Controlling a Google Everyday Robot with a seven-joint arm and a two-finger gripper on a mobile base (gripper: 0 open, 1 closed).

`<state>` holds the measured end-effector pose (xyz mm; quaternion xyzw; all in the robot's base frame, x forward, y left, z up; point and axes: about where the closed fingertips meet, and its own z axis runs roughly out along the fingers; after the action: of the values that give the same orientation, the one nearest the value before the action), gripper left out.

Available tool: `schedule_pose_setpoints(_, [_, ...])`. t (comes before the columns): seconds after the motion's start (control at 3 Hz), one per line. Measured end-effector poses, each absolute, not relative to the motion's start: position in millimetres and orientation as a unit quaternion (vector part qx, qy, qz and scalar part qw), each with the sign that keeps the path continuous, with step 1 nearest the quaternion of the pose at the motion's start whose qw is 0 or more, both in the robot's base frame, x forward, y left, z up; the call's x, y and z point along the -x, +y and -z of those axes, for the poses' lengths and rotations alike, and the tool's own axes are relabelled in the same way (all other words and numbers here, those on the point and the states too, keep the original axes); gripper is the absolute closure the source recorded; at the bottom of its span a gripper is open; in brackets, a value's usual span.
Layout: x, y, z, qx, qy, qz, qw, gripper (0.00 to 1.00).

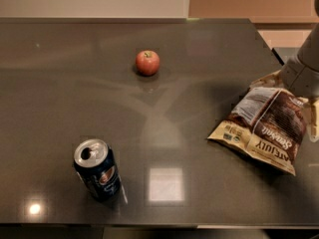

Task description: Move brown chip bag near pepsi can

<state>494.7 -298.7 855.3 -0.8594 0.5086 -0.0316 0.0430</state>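
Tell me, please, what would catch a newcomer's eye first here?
Probably the brown chip bag, lying crumpled at the right side of the table with the gripper at its far edge. Next come the pepsi can standing near the front left and the red apple farther back, near the middle.
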Motion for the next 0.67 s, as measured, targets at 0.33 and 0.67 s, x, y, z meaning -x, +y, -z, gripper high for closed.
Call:
schedule_pose_setpoints(0.33, [-491.5,-298.4,-845.2,0.868,0.495,0.027,0.029,0.00])
schedule_pose_setpoints(0.67, [-491.5,-297.3,-838.7,0.871,0.490,0.028,0.026,0.13])
